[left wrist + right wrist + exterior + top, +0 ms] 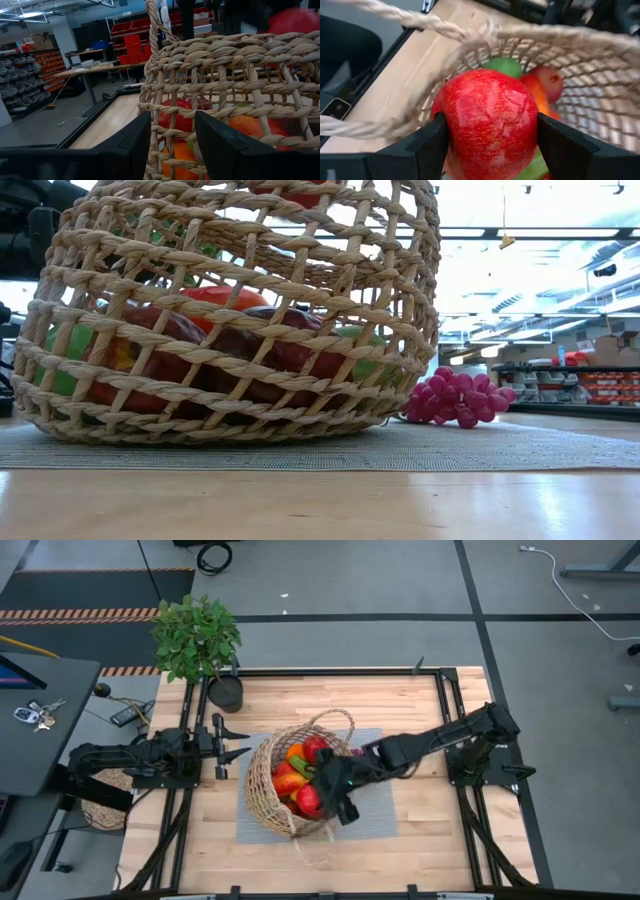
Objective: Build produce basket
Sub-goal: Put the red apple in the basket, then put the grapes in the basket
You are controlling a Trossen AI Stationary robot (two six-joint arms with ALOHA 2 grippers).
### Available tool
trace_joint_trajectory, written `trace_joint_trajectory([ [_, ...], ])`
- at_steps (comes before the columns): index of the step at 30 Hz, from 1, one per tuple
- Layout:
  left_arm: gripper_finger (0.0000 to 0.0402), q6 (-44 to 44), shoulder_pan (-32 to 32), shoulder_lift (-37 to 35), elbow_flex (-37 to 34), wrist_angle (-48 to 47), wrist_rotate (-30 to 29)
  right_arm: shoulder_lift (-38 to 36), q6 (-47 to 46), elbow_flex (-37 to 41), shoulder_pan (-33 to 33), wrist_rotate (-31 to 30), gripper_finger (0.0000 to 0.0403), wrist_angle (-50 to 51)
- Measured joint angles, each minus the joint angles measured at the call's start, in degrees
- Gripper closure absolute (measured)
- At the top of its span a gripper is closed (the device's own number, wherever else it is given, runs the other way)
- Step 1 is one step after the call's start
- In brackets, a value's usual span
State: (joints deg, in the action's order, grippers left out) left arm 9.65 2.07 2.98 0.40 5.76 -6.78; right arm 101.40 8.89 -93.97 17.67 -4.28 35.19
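Note:
The tan wicker basket (268, 785) stands on a grey mat (375, 812) mid-table and holds several pieces of produce: red apples, an orange, something green (506, 65). My right gripper (318, 802) reaches over the basket's rim and is shut on a red apple (490, 125), above the other produce. My left gripper (243, 744) is open and level, just left of the basket's wall (200, 75). I cannot tell whether it touches the wall. Purple grapes (455, 402) lie on the mat at the basket's right. My right gripper pinches the red apple by its two opposite sides (451, 125) between its two fingers (427, 145). It slants down from the table's right toward the basket's mouth. The apple is above the rim, over the other fruit.
A potted green plant (197, 635) and a black pot (227, 692) stand at the table's far left. A smaller woven object (105, 802) sits off the table's left side. Bare wood lies near and right of the mat.

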Motion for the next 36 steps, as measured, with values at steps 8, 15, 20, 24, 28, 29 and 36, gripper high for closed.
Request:
trace_joint_trajectory([
  [8, 0.0241, 0.00, 0.00, 0.00, 0.00, 0.00, 0.01, 0.11, -2.64, 5.95, -5.29, 10.39, 0.0121, -5.31],
  [15, 0.0241, -0.01, 0.00, 0.01, -0.01, -0.01, -0.01, 0.14, -6.32, 8.22, -7.58, 9.89, 0.0082, -7.32],
  [20, 0.0241, 0.00, 0.00, 0.01, 0.00, -0.01, 0.00, -0.10, -5.91, 6.39, -7.45, 7.36, 0.0047, -4.02],
  [24, 0.0241, 0.00, 0.00, 0.00, -0.02, -0.02, -0.01, -2.70, -4.82, 5.16, -6.91, 4.88, 0.0040, 1.49],
  [28, 0.0241, -0.01, 0.00, 0.00, -0.01, 0.12, 0.00, -8.56, -3.47, 7.61, -6.77, 4.65, 0.0048, -0.19],
  [29, 0.0241, 0.00, 0.00, 0.01, -0.01, 0.07, 0.01, -10.48, -3.07, 9.32, -6.80, 4.74, 0.0051, -1.86],
  [36, 0.0241, 0.00, 0.00, 0.00, 0.00, 0.03, 0.01, -25.88, -3.17, 30.40, -7.73, 6.40, 0.0056, -21.43],
])
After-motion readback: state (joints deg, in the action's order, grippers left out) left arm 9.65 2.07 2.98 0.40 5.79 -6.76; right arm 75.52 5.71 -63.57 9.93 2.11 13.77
